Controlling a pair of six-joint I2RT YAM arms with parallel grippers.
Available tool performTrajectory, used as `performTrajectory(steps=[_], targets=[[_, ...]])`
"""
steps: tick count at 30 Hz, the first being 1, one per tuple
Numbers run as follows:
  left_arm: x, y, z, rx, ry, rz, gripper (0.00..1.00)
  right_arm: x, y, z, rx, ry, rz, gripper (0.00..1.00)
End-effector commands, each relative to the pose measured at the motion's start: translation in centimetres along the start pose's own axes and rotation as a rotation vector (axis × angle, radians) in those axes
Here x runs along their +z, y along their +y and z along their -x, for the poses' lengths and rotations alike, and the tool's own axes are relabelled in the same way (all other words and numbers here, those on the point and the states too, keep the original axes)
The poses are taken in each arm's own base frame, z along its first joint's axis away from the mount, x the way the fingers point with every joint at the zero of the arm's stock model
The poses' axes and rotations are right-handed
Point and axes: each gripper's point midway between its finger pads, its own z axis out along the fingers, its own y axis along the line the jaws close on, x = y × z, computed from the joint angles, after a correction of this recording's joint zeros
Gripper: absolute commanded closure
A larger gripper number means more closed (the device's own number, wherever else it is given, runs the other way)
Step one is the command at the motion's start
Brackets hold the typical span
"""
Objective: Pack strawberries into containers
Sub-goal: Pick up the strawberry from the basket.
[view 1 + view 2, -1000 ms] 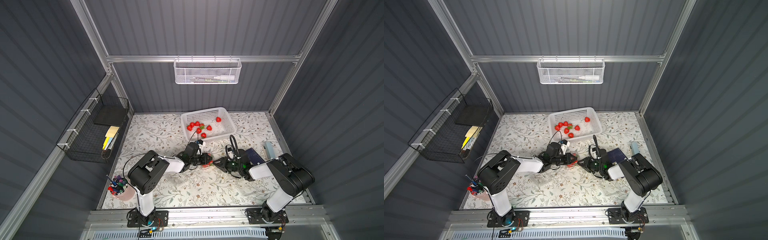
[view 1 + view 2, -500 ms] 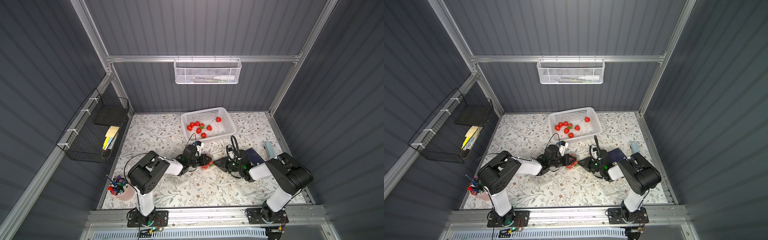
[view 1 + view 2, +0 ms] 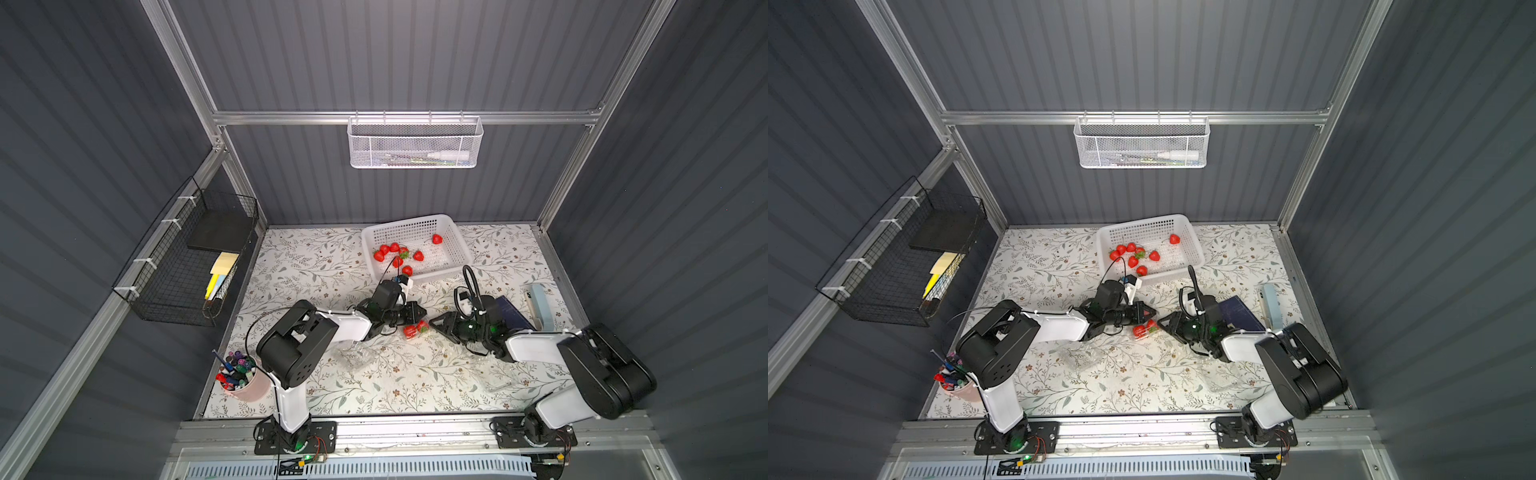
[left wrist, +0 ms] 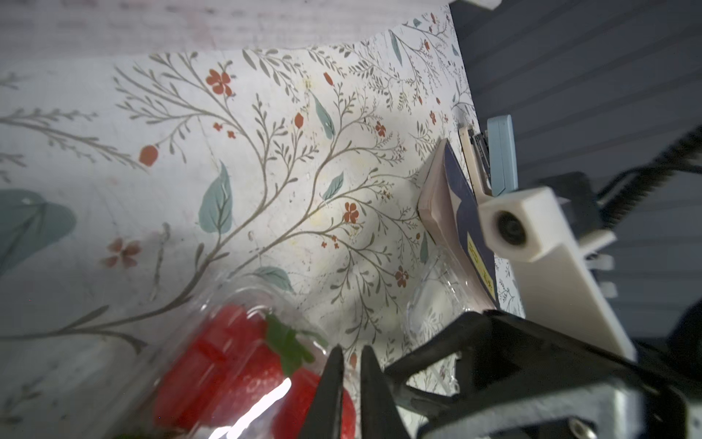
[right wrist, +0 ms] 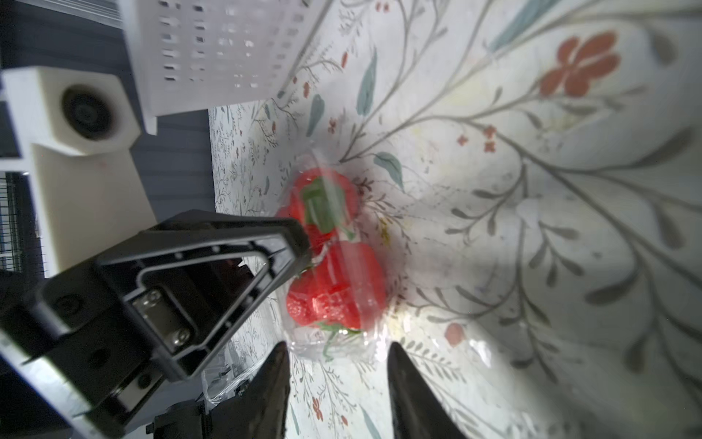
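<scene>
A clear container (image 5: 343,347) holding strawberries (image 5: 334,289) lies on the flowered cloth between my two grippers; both top views show the red berries (image 3: 412,330) (image 3: 1141,329). My left gripper (image 4: 351,355) is shut to a thin slit, its tips against the container's side by the berries (image 4: 228,353). I cannot tell whether plastic is pinched. My right gripper (image 5: 338,359) is open, its tips flanking the container's near end without touching it. Several more strawberries (image 3: 395,250) lie in the white basket (image 3: 451,232).
An empty clear container (image 3: 357,358) lies near the left arm, another (image 3: 1220,380) near the right arm. A navy book (image 3: 510,312) and a pale blue case (image 3: 542,305) sit at the right. A pink cup of pens (image 3: 240,376) stands front left.
My right gripper's jaws have spread apart and no longer press the container. The left gripper and the container have barely moved.
</scene>
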Motion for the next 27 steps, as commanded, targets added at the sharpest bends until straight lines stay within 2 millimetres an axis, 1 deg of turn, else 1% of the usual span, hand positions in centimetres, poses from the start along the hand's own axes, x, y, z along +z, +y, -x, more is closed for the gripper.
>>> performTrajectory(steps=[1,2,3,5,6,8,9,10,11,12,13,14,15,17,18,19,20,21,23,25,27], targets=[[-2.2,-1.4,2.6,0.056,-0.055,0.055,0.84,-2.3,-1.0,0.3,-0.095,-0.014,-0.166,0.54],[-2.8,-1.7,3.5,0.064,-0.080,0.065,0.83,-3.0,-1.1,0.6,-0.115,-0.028,-0.208,0.54],[-3.4,-1.5,4.3,0.069,-0.110,0.096,0.81,-3.8,-1.2,1.5,-0.147,-0.061,-0.258,0.54],[-5.0,-1.4,5.9,0.072,-0.163,0.145,0.78,-4.7,-0.8,2.8,-0.204,-0.094,-0.317,0.59],[-6.2,-1.2,6.9,0.068,-0.200,0.179,0.77,-4.8,-0.2,3.6,-0.230,-0.106,-0.330,0.63],[-8.5,-0.2,8.4,0.045,-0.269,0.257,0.74,-4.5,1.1,5.1,-0.264,-0.117,-0.339,0.74],[-9.9,0.4,9.1,0.024,-0.307,0.294,0.68,-4.0,1.9,6.0,-0.282,-0.122,-0.337,0.78],[-11.4,1.5,9.6,-0.003,-0.339,0.341,0.62,-3.6,2.8,7.1,-0.303,-0.129,-0.340,0.79],[-12.4,2.4,9.9,-0.024,-0.359,0.370,0.55,-3.1,3.4,8.1,-0.320,-0.136,-0.354,0.79],[-13.7,3.5,10.2,-0.050,-0.382,0.395,0.45,-2.5,4.2,9.5,-0.346,-0.147,-0.367,0.78],[-14.8,4.4,10.5,-0.072,-0.407,0.413,0.36,-2.0,5.0,11.0,-0.372,-0.163,-0.383,0.74],[-15.8,5.1,10.7,-0.084,-0.428,0.430,0.30,-1.5,5.7,12.3,-0.394,-0.176,-0.397,0.69],[-16.8,6.0,11.1,-0.099,-0.455,0.458,0.25,-0.7,6.7,14.0,-0.425,-0.191,-0.404,0.64],[-18.6,7.3,12.2,-0.119,-0.514,0.494,0.18,0.8,7.7,16.6,-0.470,-0.194,-0.444,0.59],[-19.1,7.7,12.9,-0.123,-0.537,0.493,0.14,1.9,8.1,17.7,-0.499,-0.184,-0.458,0.58],[-19.3,7.9,13.6,-0.120,-0.552,0.482,0.13,2.8,8.2,18.7,-0.514,-0.176,-0.477,0.57],[-19.1,8.1,14.2,-0.111,-0.555,0.472,0.13,3.9,7.9,19.6,-0.526,-0.157,-0.503,0.56],[-18.6,8.2,14.9,-0.100,-0.552,0.461,0.13,5.0,8.3,20.8,-0.543,-0.153,-0.513,0.56],[-17.0,8.2,15.8,-0.075,-0.527,0.430,0.13,6.8,7.5,22.0,-0.561,-0.113,-0.569,0.52],[-15.0,8.6,15.9,-0.062,-0.484,0.392,0.15,8.2,7.3,23.4,-0.622,-0.093,-0.598,0.47],[-13.2,9.4,15.5,-0.062,-0.446,0.377,0.16,9.7,6.4,24.4,-0.668,-0.066,-0.639,0.41]])
